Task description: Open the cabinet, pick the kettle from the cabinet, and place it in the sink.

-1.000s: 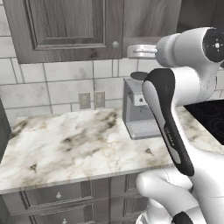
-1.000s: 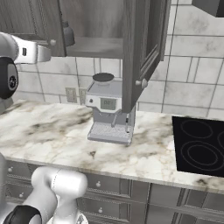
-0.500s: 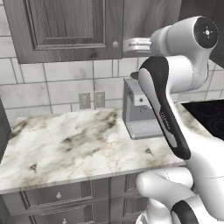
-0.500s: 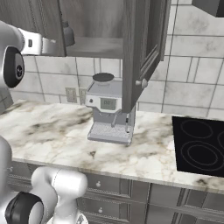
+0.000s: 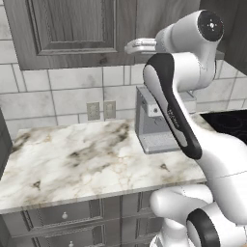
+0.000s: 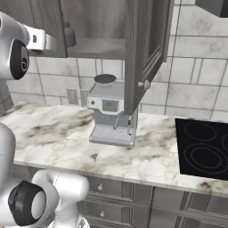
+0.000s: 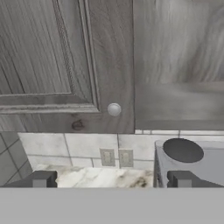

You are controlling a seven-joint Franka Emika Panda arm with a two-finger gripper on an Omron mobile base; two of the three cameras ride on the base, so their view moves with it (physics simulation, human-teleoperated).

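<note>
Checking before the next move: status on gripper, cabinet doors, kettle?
Gripper open, empty, facing the shut left door's knob. Cabinet right door swung open. Kettle on shelf, partly hidden. Coffee machine stands below.

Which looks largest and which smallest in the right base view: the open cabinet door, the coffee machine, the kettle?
1. The open cabinet door, though it is nearest the camera.
2. The coffee machine.
3. The kettle, partly hidden on the shelf, farther back.
</note>
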